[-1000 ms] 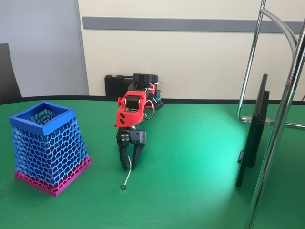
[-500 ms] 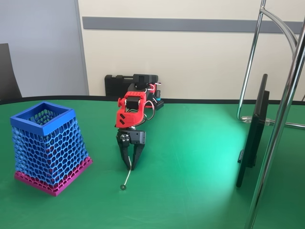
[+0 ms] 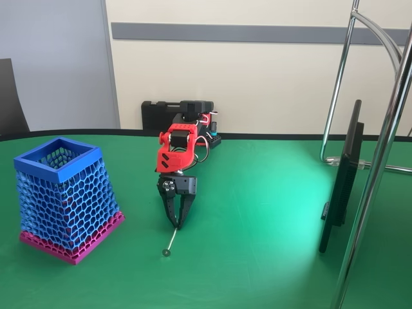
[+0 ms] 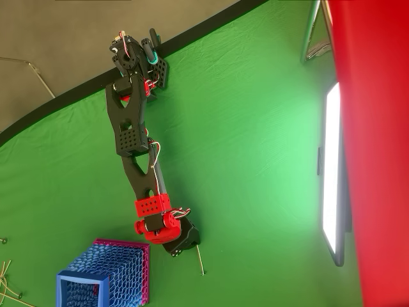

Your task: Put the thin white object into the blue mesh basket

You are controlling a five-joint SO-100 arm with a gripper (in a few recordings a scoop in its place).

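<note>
The thin white object lies on the green table, its tiny disc end nearest the camera and its far end between my fingertips. In the overhead view the thin white object runs out from between my fingertips. My gripper slants down at the table, black fingers drawn together on the stick's upper end. Seen from above, the gripper is mostly hidden by the red wrist. The blue mesh basket with its pink base stands upright to the left, apart from the arm; the overhead view has the basket at the bottom left.
A thin monitor stands edge-on at the right, beside chrome stand poles. A black case sits behind the arm's base. Several more thin sticks lie at the overhead view's bottom left edge.
The fingers have closed from a narrow V to nearly together around the stick's far end. The arm and the basket have stayed in place.
</note>
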